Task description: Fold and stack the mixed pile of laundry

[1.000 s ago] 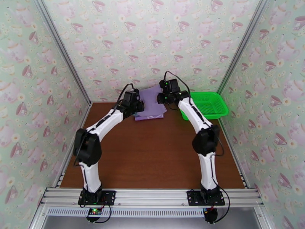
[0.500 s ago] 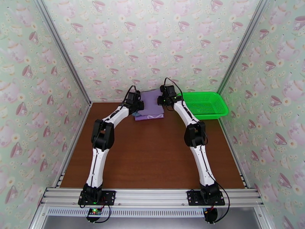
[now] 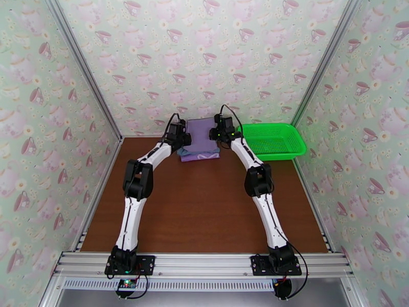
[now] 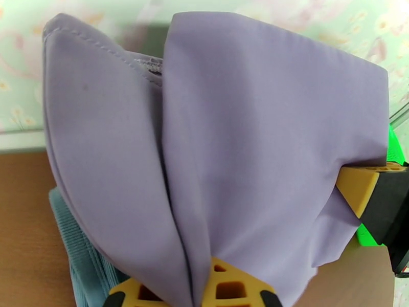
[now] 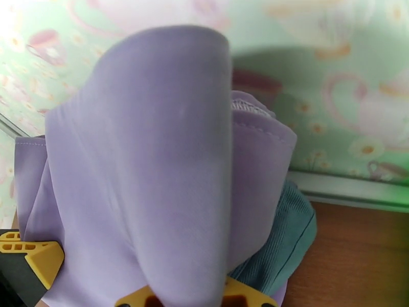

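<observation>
The pale lavender-grey garment (image 3: 201,133) hangs folded between both grippers at the back of the table, just over the stack. My left gripper (image 3: 181,136) is shut on its left edge and my right gripper (image 3: 219,131) is shut on its right edge. Under it lies the bright purple shirt (image 3: 200,156), white mark at its near edge, with the dusty blue-grey garment (image 3: 180,152) peeking out on the left. The left wrist view has the lavender-grey cloth (image 4: 230,139) pinched in my left gripper (image 4: 200,288), over the blue-grey garment (image 4: 82,251). The right wrist view shows the same cloth (image 5: 153,165) in my right gripper (image 5: 197,298), blue-grey fabric (image 5: 281,241) beneath.
A green mesh basket (image 3: 273,140) stands at the back right, close to my right arm. The patterned back wall (image 3: 204,72) rises right behind the stack. Bare brown tabletop (image 3: 204,211) stretches from the stack to the arm bases.
Both arms have stretched further toward the back wall, carrying the lavender-grey garment back and down over the stack. Both grippers stayed shut on it.
</observation>
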Robot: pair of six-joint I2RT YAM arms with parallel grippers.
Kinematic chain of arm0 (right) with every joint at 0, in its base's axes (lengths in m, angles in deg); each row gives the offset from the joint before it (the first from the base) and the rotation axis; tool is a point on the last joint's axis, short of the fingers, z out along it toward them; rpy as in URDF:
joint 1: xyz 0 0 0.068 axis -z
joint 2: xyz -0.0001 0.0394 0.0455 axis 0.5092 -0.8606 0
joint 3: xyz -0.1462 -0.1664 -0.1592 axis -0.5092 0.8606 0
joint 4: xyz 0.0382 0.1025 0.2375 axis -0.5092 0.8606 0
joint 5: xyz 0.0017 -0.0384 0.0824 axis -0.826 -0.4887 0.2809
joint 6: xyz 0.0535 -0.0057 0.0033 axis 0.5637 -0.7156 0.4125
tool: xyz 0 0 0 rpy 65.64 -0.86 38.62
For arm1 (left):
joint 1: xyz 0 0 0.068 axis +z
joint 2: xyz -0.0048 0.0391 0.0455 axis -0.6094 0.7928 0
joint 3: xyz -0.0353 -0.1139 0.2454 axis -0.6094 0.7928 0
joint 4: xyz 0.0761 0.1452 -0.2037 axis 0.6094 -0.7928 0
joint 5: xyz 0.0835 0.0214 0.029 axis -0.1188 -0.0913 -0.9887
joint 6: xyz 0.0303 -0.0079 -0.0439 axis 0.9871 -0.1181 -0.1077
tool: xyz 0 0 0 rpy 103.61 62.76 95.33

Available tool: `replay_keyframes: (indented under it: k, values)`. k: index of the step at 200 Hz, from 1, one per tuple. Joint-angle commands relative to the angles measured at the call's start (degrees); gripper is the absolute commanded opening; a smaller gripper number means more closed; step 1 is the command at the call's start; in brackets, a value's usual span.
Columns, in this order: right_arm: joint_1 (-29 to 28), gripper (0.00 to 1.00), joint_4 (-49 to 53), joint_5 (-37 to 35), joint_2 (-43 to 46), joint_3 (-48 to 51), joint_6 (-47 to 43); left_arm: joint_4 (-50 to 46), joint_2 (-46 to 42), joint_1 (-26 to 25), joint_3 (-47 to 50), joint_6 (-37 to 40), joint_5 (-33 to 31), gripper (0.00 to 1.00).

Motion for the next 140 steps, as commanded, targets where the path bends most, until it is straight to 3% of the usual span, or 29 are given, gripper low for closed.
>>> replay_keyframes:
  k: [1, 27, 41, 54, 69, 75, 105, 140]
  values:
    - [0.70, 0.06, -2.70, -1.23, -2.60, -2.04, 2.53, -3.63, 3.88, 1.08, -3.52, 1.22, 0.00, 0.15]
    - [0.68, 0.29, -3.38, -1.77, -3.39, -2.04, 3.10, -4.21, 5.34, 1.20, -4.39, 1.05, 0.59, 0.66]
    - [0.70, 0.46, -3.32, -2.31, -3.23, -2.00, 3.01, -3.93, 5.07, 1.26, -4.19, 1.04, 0.54, 0.79]
    - [0.70, 0.53, -3.08, -2.52, -2.68, -1.93, 2.80, -3.93, 4.35, 1.31, -4.23, 1.37, 0.63, 0.88]
    - [0.70, 0.57, -2.42, -2.56, -1.38, -1.66, 2.28, -3.88, 2.96, 1.31, -4.33, 1.70, 1.01, 0.93]
    - [0.77, 0.58, -2.11, -2.60, -0.52, -1.44, 1.96, -3.84, 2.15, 1.28, -4.32, 1.82, 1.23, 0.99]
    - [1.09, 0.64, -2.18, -3.11, 6.51, 3.60, 0.78, -2.43, -3.82, 1.20, -3.01, 3.07, 3.40, 1.00]
    - [1.58, 0.86, -3.01, -3.55, 19.84, 15.90, -2.69, 0.87, -16.91, 1.46, 5.84, 6.88, 1.34, 1.00]
